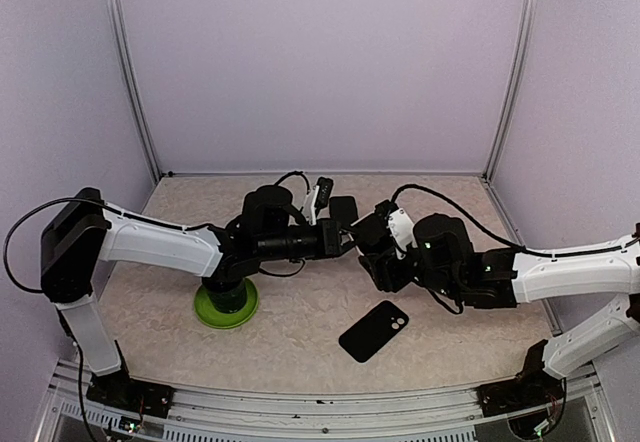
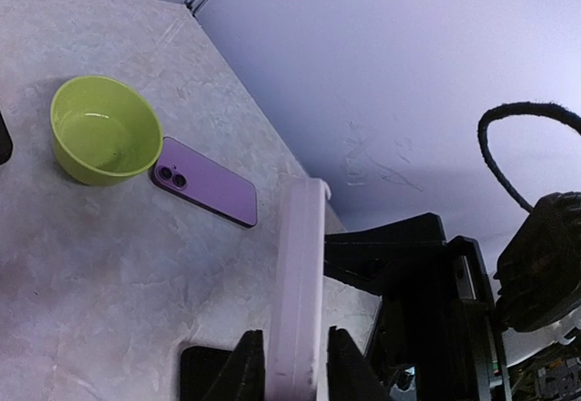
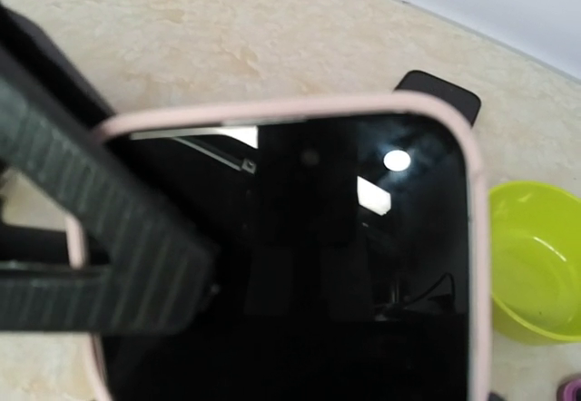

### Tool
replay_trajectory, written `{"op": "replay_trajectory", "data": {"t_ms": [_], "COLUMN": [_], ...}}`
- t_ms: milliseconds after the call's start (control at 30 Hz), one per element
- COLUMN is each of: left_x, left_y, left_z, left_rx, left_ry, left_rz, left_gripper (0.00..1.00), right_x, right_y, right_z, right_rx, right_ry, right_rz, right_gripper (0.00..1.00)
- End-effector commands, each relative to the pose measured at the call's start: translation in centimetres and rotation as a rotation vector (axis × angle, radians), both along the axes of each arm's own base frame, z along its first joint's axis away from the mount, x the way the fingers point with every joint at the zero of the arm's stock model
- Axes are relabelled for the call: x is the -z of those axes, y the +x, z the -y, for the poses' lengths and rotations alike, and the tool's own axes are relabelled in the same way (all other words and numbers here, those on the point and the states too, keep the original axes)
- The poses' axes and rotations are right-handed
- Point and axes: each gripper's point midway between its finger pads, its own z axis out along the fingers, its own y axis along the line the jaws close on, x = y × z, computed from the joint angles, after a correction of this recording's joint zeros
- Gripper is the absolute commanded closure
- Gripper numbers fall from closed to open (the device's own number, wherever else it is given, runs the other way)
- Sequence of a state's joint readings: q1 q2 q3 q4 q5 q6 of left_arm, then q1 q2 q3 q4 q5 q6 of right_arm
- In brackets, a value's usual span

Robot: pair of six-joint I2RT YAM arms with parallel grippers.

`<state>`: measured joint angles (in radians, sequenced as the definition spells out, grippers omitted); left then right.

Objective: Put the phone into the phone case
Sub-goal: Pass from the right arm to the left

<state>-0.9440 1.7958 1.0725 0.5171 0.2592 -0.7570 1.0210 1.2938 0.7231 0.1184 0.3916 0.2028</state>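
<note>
A phone with a black screen (image 3: 363, 265) sits inside a pink phone case (image 3: 477, 238) and is held in the air between the two arms. It fills the right wrist view and hides my right gripper's fingers. In the top view my right gripper (image 1: 372, 242) is up against the phone. My left gripper (image 2: 295, 365) has a finger on each side of the case's thin pink edge (image 2: 300, 274), close against it. One ribbed left finger (image 3: 100, 229) lies across the screen. From above, my left gripper (image 1: 345, 224) meets the right one over the table's middle.
A black phone case (image 1: 373, 330) lies flat on the table in front of the right arm. It also shows in the left wrist view. A purple phone (image 2: 204, 181) lies camera side up beside a green bowl (image 2: 102, 129). The bowl (image 1: 226, 307) sits under the right arm.
</note>
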Motion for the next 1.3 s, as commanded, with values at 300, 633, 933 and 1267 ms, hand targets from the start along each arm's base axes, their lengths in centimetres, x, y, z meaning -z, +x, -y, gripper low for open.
{"op": "replay_trajectory", "data": {"t_ms": [300, 633, 933, 1267], "left_x": [-0.8, -1.7, -3.5, -4.8], "left_y": [0.5, 0.8, -2.2, -6.8], "left_z": [0.4, -1.8, -2.8, -3.6], "left_rx": [0.022, 0.048, 0.25, 0.487], "left_ry": [-0.03, -0.033, -0.058, -0.073], "left_rz": [0.0, 0.044, 0.12, 0.209], "left_gripper": [1.0, 1.0, 1.0, 1.0], "right_x": [-3.8, -5.7, -7.7, -5.9], "right_y": [0.4, -1.9, -3.4, -5.9], "right_z": [-1.4, -0.4, 1.8, -0.1], "right_rx": [-0.009, -0.124, -0.273, -0.531], "right_ry": [0.087, 0.137, 0.305, 0.35], "right_rz": [0.075, 0.089, 0.005, -0.197], "right_gripper": [0.28, 0.0, 0.0, 0.05]}}
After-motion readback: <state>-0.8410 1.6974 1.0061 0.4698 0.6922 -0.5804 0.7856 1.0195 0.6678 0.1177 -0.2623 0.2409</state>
